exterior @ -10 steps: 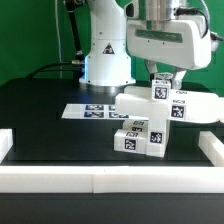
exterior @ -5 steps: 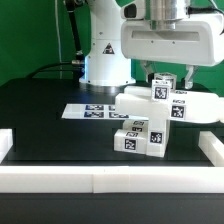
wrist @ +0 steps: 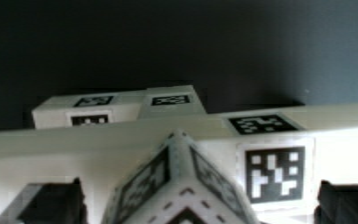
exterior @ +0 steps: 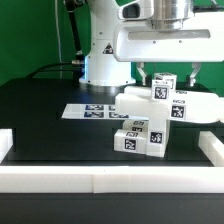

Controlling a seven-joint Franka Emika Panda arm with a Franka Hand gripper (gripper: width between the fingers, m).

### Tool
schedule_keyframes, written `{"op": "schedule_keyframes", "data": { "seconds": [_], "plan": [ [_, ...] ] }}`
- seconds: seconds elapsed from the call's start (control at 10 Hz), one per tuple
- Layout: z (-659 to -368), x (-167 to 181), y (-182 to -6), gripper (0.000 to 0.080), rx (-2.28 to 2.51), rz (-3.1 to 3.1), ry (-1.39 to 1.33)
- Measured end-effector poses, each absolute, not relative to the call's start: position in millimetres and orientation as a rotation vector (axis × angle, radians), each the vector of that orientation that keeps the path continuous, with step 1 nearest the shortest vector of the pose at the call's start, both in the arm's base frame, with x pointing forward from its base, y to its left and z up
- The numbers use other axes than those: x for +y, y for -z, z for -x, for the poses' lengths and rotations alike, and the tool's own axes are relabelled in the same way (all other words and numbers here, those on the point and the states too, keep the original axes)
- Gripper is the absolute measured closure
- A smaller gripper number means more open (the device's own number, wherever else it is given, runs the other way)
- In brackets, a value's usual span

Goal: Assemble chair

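Gripper point(exterior: 163, 75) jaws are standing wide apart and holding nothing. In the exterior view the two fingers point(exterior: 142, 72) are hanging down from the wide white hand, one at either side of the chair's point(exterior: 152, 118) topmost tagged block, and I cannot tell whether either is touching it. The wrist view is showing the dark fingertips point(wrist: 48, 203) spread to both sides of a sharp tagged ridge, with open space between each tip and the part.

That chair is sitting on the black table point(exterior: 40, 115), directly beneath the gripper, at about 6 o'clock from it. Its parts are looking joined into one cluster: a thick flat slab is lying across the middle, a small cube is rising from it toward the fingers, and lower tagged blocks are sitting in front at 6 o'clock of the slab. The slab's long axis is running from 9 o'clock to 3 o'clock in the exterior view, its 3 o'clock end reaching past the gripper's body. The marker board point(exterior: 88, 111) is lying flat at 9 o'clock of the chair, just beside it.

White rails point(exterior: 100, 179) are bordering the table's near edge and sides.
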State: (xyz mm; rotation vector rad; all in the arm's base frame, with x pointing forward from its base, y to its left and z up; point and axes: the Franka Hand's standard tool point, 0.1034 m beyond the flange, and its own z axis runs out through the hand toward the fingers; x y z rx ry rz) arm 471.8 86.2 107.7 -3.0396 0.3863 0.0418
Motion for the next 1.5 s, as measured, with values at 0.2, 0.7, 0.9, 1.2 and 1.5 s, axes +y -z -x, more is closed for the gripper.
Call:
{"op": "schedule_keyframes", "data": {
  "seconds": [0.2, 0.7, 0.9, 1.2, 1.5],
  "plan": [
    [-471.4, 85.7, -107.1, 0.0151, 0.215, 3.059, -0.037],
    [-471.8, 84.1, -107.1, 0.0151, -0.182, 3.077, -0.023],
    [-471.7, 84.1, -107.1, 0.0414, -0.181, 3.077, -0.023],
    [-471.6, 84.0, -106.8, 0.0531, -0.134, 3.079, -0.025],
    [-471.4, 82.0, -105.7, 0.0531, 0.202, 3.064, -0.037]
  ]
}}
